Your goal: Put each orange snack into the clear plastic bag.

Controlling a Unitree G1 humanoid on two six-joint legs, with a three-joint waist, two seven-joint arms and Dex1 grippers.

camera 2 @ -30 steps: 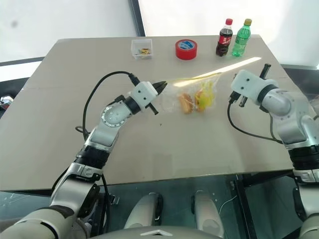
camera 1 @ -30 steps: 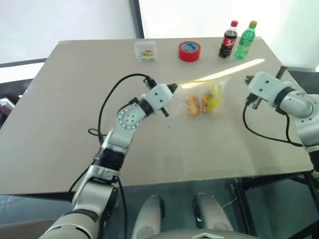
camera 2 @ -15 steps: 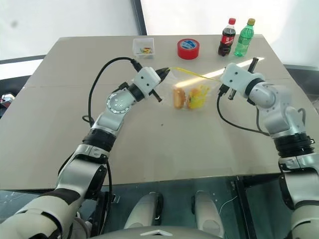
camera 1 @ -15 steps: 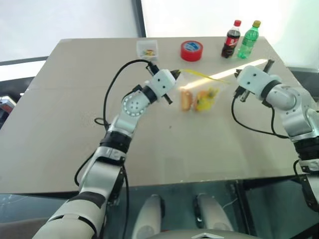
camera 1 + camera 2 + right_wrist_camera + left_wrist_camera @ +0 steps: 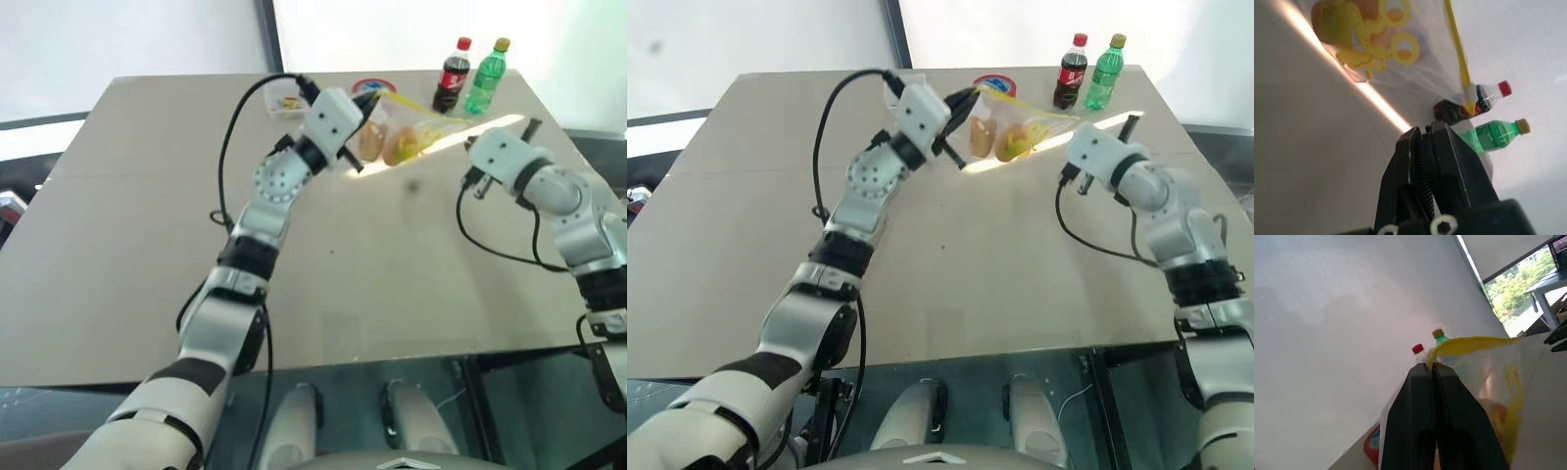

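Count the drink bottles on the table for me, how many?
2. The dark cola bottle and the green bottle stand side by side at the table's far right corner.

clear plastic bag hangs above the grey counter, between left hand and right hand; two orange snacks inside. cola bottle and green bottle behind, far edge.
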